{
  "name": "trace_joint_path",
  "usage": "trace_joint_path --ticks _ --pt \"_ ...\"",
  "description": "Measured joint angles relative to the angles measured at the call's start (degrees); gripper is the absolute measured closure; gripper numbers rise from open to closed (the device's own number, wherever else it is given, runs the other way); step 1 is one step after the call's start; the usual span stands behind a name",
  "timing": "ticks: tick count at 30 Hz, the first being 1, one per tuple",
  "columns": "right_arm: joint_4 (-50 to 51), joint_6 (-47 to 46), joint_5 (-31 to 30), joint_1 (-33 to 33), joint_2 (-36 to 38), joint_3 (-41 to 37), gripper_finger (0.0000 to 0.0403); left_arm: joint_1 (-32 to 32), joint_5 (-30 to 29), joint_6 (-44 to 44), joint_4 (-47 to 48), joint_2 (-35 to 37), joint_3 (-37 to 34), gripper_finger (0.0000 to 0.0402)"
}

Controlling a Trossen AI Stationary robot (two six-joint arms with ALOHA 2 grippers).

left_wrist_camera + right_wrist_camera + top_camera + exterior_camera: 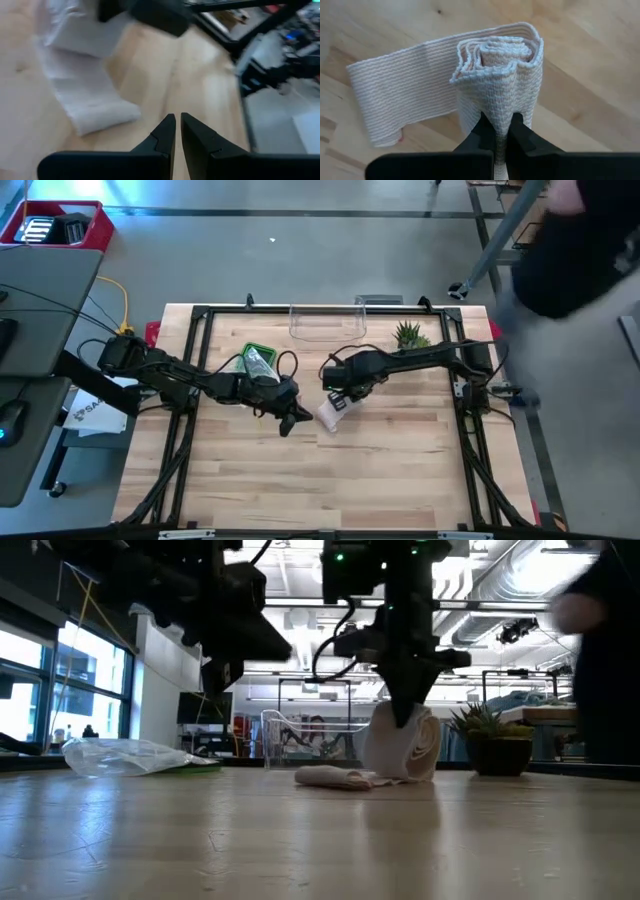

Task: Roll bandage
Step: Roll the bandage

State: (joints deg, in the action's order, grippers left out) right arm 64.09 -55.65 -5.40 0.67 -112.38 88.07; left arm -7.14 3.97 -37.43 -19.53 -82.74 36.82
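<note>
Right wrist view: right tool (501,131) clamped on upright, partly wound beige woven bandage roll (497,75), loose tail (400,102) flat on light wooden bench (380,470). Left tool (177,131) together, empty, probably just beside tail. Mid-rolling; next, wind remaining tail.

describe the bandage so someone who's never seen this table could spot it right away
On the wooden table, look near the middle, just in front of the clear plastic container. There the right gripper is shut on the bandage: a cream ribbed cloth strip, partly rolled, with a loose tail lying flat on the wood.
</note>
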Motion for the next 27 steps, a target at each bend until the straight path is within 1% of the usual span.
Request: trace_joint_path --ticks 2,4,5,9,11,14,17,21,23,25,27 --pt "0.04 1.50 -0.77 -0.29 -1.12 0.82 0.0403 0.00 1.87 -0.15 0.36 1.05 0.02 0.0378" --pt "0.08 3.39 -2.99 -0.68 -1.85 1.61 0.0403 -0.05 1.98 -0.42 2.20 2.18 0.02 0.0379" --pt "0.14 4.42 -3.78 -0.80 -2.06 2.02 0.0403 -0.04 1.68 -0.39 3.03 2.70 0.02 0.0380" --pt "-0.06 9.20 -3.48 -0.85 -2.16 2.41 0.0402 0.00 -0.20 0.04 6.61 4.03 0.02 0.0385" --pt "-0.18 12.46 -3.34 -0.85 -2.17 2.41 0.0394 0.00 -0.23 0.48 7.35 4.04 0.02 0.0387" --pt "-0.85 16.75 -3.27 -0.83 -2.16 2.41 0.0372 0.00 -0.23 0.55 8.46 4.04 0.02 0.0387" --pt "-3.12 17.18 -0.56 -1.00 -2.16 2.41 0.0339 0.00 -0.23 1.01 9.99 4.02 0.02 0.0387" --pt "-8.92 17.10 8.35 -1.70 -2.16 2.41 0.0301 0.00 -0.44 1.49 12.33 4.02 0.02 0.0387" --pt "-11.80 17.17 11.63 -2.17 -2.16 2.41 0.0289 0.00 -0.71 1.70 13.66 4.02 0.02 0.0387" --pt "-13.65 17.11 12.58 -2.60 -2.16 2.43 0.0281 -0.02 -1.08 1.70 14.37 4.02 0.02 0.0387" --pt "-13.15 17.39 12.48 -2.78 -2.16 3.15 0.0276 0.00 -1.23 1.86 14.23 4.02 0.02 0.0387"
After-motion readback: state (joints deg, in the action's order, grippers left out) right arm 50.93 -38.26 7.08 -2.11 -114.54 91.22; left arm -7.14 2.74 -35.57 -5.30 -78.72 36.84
